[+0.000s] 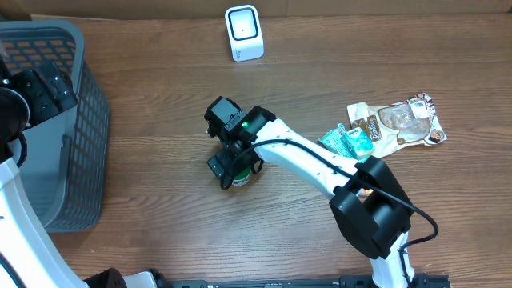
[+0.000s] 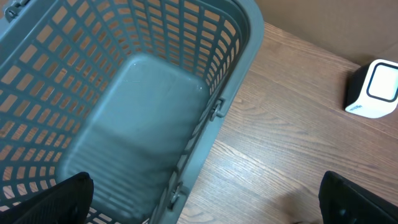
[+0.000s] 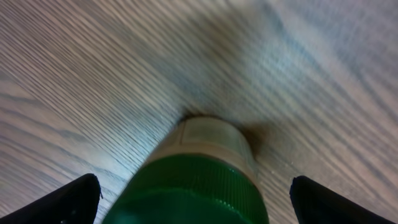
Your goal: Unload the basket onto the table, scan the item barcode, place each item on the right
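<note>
Green-capped and pale-bodied, the small jar (image 1: 238, 176) stands near the middle of the wood-grain table (image 1: 144, 184) in the overhead view. The right gripper (image 1: 236, 166) on its white arm hangs directly over it. The white box-shaped barcode scanner (image 1: 244, 32) sits well apart at the far edge. A teal snack packet (image 1: 348, 142) and a brown-and-white snack packet (image 1: 404, 120) lie off to the right. The left gripper (image 1: 44, 88) is poised above the grey plastic mesh basket (image 1: 80, 120).

From the left wrist, its black fingertips (image 2: 56, 202) sit in the lower corners, spread wide. Only the basket and bare table show between them, so this hand is released and empty.

From the right wrist, the fingertips (image 3: 62, 202) flank the jar, with bare table showing on each side. The jaws are fully spread and grip nothing; no contact with the jar shows.

This looks like the approach to the grasp, with nothing scanned yet. The next move calls for closing squarely on the jar, lifting it, carrying it to the scanner and turning the label toward the scanner's window. The barcode itself is not visible here.
</note>
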`<state>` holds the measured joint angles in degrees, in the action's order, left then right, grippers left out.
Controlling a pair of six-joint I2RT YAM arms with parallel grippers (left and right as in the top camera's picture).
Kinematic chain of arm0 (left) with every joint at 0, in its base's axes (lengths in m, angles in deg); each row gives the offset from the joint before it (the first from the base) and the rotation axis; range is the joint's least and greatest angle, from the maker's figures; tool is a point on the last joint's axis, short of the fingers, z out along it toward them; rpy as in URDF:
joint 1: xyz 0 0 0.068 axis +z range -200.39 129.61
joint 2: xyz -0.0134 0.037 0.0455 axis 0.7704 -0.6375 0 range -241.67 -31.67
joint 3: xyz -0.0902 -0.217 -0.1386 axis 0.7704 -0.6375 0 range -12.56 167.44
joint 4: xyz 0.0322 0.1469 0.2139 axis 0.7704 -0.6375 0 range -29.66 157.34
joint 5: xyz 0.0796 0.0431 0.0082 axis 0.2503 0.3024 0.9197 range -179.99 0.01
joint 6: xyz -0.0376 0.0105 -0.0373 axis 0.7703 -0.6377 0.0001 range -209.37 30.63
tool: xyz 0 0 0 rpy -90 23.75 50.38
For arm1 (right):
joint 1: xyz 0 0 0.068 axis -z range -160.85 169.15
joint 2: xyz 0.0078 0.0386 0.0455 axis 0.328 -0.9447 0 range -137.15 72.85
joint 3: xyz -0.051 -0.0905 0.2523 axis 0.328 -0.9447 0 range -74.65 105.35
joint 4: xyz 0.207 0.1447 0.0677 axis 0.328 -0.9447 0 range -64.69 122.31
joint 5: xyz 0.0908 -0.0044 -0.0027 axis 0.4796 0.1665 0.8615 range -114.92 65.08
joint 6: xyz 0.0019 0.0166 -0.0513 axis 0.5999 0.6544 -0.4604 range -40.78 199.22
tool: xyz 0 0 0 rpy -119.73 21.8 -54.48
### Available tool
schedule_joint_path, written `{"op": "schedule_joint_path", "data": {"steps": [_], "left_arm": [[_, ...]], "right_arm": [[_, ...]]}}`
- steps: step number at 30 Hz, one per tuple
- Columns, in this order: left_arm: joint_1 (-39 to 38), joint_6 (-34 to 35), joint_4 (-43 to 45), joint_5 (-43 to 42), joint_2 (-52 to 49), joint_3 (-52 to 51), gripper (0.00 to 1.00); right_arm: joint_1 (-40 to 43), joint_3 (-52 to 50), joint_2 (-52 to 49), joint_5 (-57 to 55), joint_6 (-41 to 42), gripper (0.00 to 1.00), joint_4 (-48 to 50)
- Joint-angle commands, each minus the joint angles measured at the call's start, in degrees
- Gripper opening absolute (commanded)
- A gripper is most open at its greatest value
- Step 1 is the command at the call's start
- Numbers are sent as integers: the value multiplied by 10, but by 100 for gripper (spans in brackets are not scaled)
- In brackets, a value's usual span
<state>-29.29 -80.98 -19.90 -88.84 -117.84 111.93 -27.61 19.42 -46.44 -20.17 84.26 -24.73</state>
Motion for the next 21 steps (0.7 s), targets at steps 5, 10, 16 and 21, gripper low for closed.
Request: {"op": "schedule_joint_path", "data": {"steps": [5,10,16,21], "left_arm": [[2,-9,2,3,-1,4,100],[2,-9,2,3,-1,4,100],[2,-9,2,3,-1,4,100],[2,-9,2,3,-1,4,100]], "right_arm": [[-2,-1,0,9,5,88,-23],[-1,-1,0,9,5,77,-32],[0,2,2,9,6,67,-42],[7,10,19,10,6,54,-49]]}}
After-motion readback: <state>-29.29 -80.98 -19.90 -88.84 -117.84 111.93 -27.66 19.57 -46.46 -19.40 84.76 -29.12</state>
